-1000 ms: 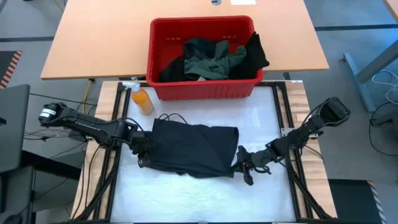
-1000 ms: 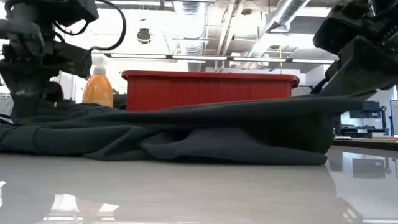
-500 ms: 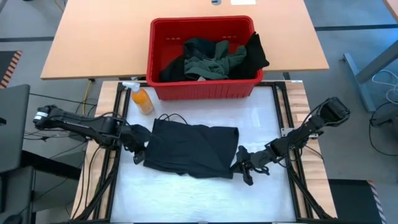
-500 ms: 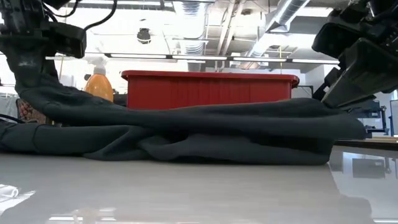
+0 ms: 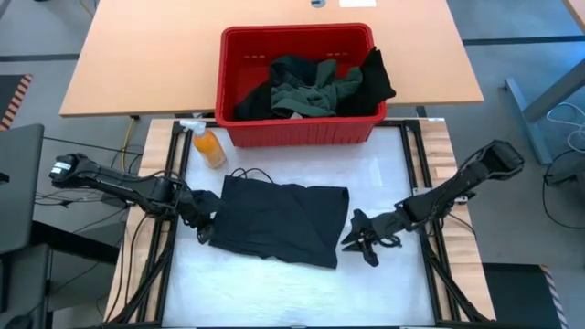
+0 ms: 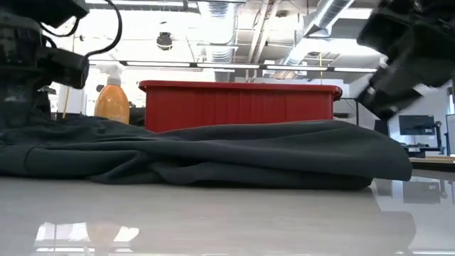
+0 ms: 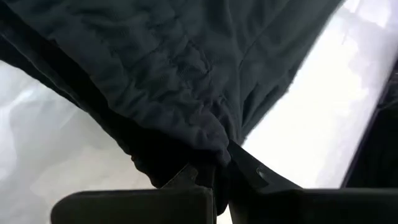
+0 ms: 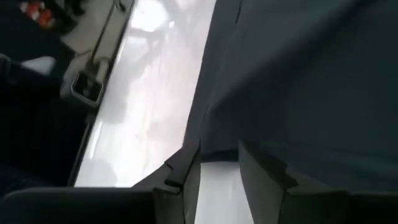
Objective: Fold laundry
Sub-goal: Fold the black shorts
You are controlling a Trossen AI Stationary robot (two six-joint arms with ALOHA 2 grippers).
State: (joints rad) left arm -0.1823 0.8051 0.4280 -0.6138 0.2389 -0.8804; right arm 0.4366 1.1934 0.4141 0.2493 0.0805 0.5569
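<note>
A black garment [image 5: 279,219] lies spread on the white table top, a thin cord [image 5: 249,172] looping off its far edge. My left gripper [image 5: 203,227] is shut on the garment's left edge. My right gripper [image 5: 359,240] stands open just off the garment's right edge [image 8: 214,146], with only bare table between its fingers. More laundry [image 5: 315,84], dark green and black, is heaped in the red basket [image 5: 239,55] beyond the table's far edge. My left gripper pinches a bunched-up bit of the garment's left edge [image 7: 208,144] between its two fingers; the cloth is gathered into wrinkles there. The fingers slant down at it from the table's left side. The rest of the garment lies on the table.
An orange spray bottle [image 5: 208,146] stands at the table's far left, close to the basket. Bare white table top [image 5: 274,292] stretches along the near side and to the right of the garment.
My right gripper has opened, let go of the garment's right edge and drawn back a little toward the table's right edge. That edge still stands puffed up off the table. My left gripper, still shut, lifted the left edge and has lowered it again.
</note>
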